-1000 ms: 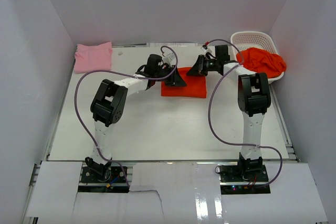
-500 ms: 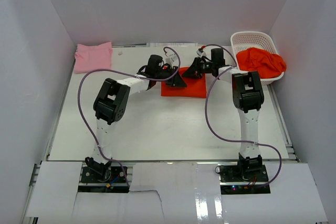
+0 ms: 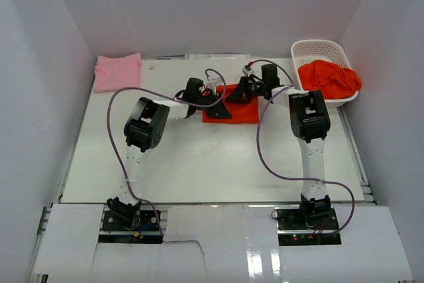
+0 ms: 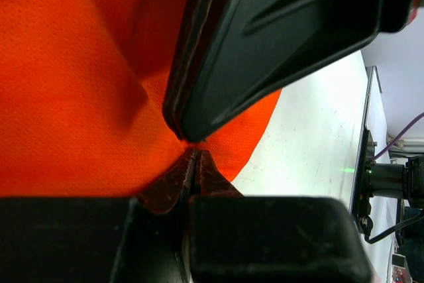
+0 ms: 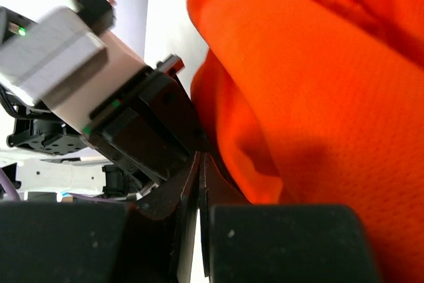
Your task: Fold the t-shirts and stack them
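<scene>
A: What lies far out to the left of the left hand [image 3: 222,109]?
B: The pink t-shirt [image 3: 118,71], folded flat on the counter [image 3: 199,157], well apart from both hands. The left hand itself is pinched almost closed on an edge of the folded orange-red t-shirt [image 3: 242,112] right under it
A: And the right hand [image 3: 240,91]?
B: Closed tight on the same shirt's far side, cloth humped up beside its fingers. The fabric looks thin, light and floppy; I'd judge it sags unless taken at two corners or along a hem
A: Any containers?
B: One white basket [image 3: 318,47], just right of the right hand, holding a heap of orange-red t-shirts [image 3: 330,76] that spills over its rim
</scene>
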Robot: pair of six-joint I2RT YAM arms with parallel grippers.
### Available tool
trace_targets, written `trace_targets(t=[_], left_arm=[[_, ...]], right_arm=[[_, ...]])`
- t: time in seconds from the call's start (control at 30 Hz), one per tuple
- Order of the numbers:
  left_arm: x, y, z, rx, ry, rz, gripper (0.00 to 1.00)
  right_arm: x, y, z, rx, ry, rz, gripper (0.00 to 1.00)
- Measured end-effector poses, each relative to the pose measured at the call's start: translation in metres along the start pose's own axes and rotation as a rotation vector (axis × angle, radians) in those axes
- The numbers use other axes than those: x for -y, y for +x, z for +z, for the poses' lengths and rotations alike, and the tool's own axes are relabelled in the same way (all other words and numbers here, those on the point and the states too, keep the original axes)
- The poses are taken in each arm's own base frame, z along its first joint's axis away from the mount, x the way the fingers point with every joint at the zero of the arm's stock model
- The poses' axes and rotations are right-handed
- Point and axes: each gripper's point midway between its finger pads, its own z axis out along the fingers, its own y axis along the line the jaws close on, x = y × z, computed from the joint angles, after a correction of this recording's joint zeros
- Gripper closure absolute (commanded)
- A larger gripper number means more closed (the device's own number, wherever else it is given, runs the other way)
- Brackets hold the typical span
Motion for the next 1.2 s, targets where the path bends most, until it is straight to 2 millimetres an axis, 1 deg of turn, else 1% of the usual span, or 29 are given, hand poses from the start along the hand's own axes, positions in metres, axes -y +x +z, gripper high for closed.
trace_targets(t=[0.07,0.2,0.4,0.43,0.6,0.73,0.87,1.0,1.2], left_arm=[[-0.001,0.001,0.0,0.007,0.007,0.002,0.89],[-0.001,0.003,-0.002,0.02,0.019,0.007,0.91],[0.0,0.012,-0.009,0.042,0.029,-0.003,0.91],[0.001,0.013,-0.009,0.044,0.03,-0.005,0.91],[0.003,0.019,-0.012,0.054,0.037,-0.014,0.9],[0.007,0.026,-0.012,0.051,0.036,-0.012,0.9],[0.008,0.028,-0.011,0.055,0.034,-0.006,0.9],[0.01,0.03,-0.01,0.056,0.034,-0.002,0.9],[0.02,0.041,-0.007,0.033,0.045,-0.002,0.9]], right_arm=[[0.003,0.007,0.001,-0.015,0.0,0.018,0.92],[0.008,0.011,0.005,-0.029,-0.001,0.028,0.92],[0.035,0.018,0.015,-0.043,0.011,0.049,0.92],[0.036,0.018,0.016,-0.048,0.005,0.052,0.92],[0.037,0.0,0.023,-0.024,0.001,-0.034,0.92],[0.037,-0.005,0.029,-0.024,-0.007,-0.078,0.92],[0.035,-0.01,0.033,-0.021,-0.012,-0.132,0.92],[0.033,-0.028,0.038,0.009,-0.001,-0.225,0.92],[0.03,-0.067,0.045,0.062,0.051,-0.372,0.92]])
